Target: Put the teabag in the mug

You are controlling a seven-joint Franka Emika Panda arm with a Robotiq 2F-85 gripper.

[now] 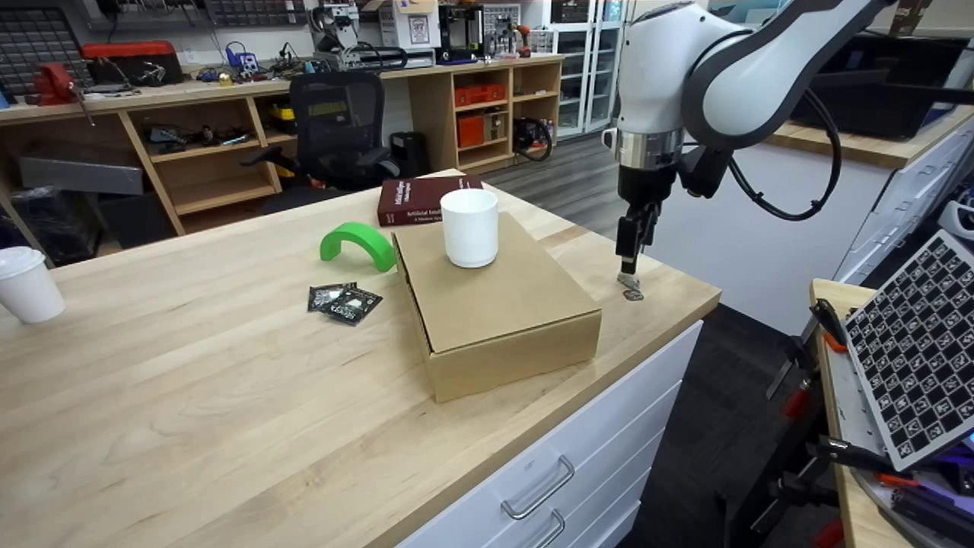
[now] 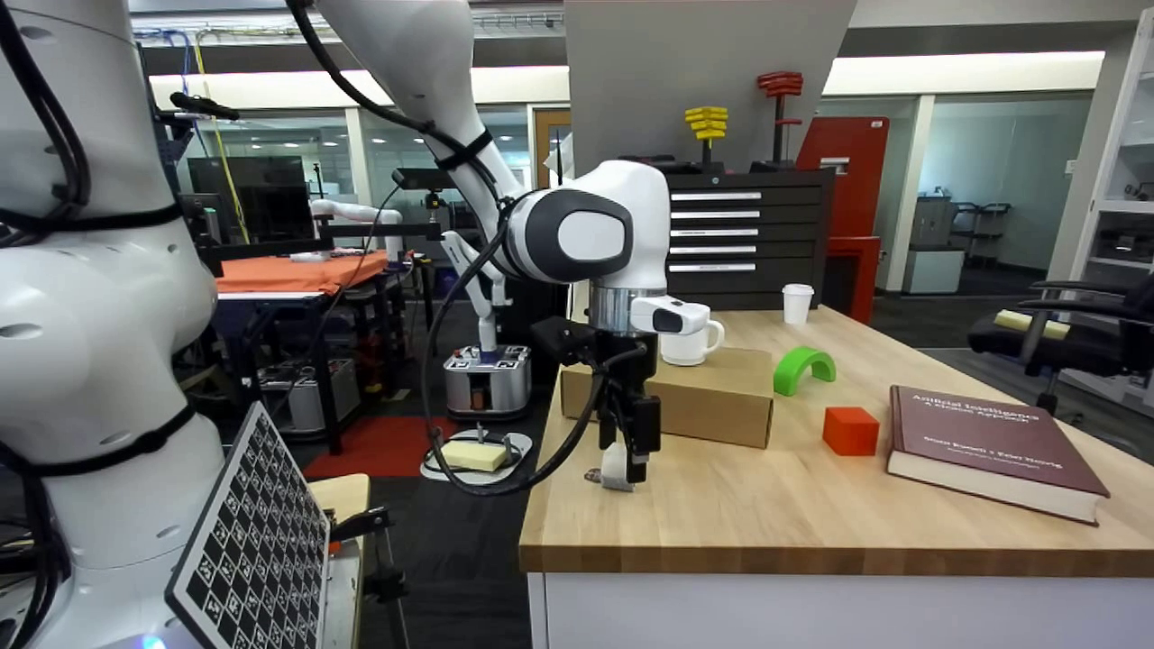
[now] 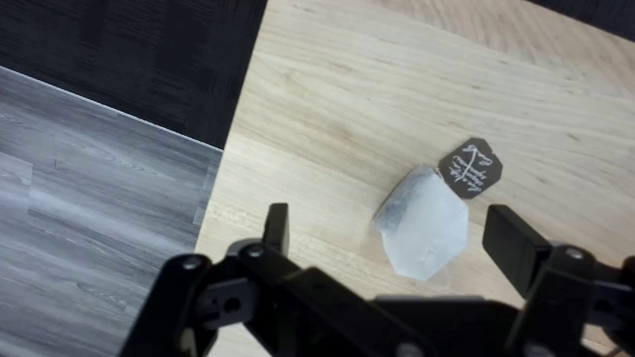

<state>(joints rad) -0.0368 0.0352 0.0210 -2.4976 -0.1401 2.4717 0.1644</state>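
Note:
The white teabag (image 3: 426, 228) stands tilted on the wooden table near its edge, with its dark paper tag (image 3: 470, 168) lying flat beside it. It also shows in both exterior views (image 1: 628, 281) (image 2: 617, 469). My gripper (image 3: 390, 225) is open, pointing down, with one finger on each side of the teabag and gaps to it in the wrist view. In both exterior views the gripper (image 1: 628, 262) (image 2: 629, 451) is low over the table at the teabag. The white mug (image 1: 470, 232) stands upright on a cardboard box; its handle shows in an exterior view (image 2: 690, 347).
The cardboard box (image 1: 502, 304) lies between the gripper and a green arch (image 1: 358, 240). A maroon book (image 2: 992, 442) and a red cube (image 2: 850, 431) lie on the table. Two black packets (image 1: 346, 301) and a white paper cup (image 1: 29, 285) are farther off.

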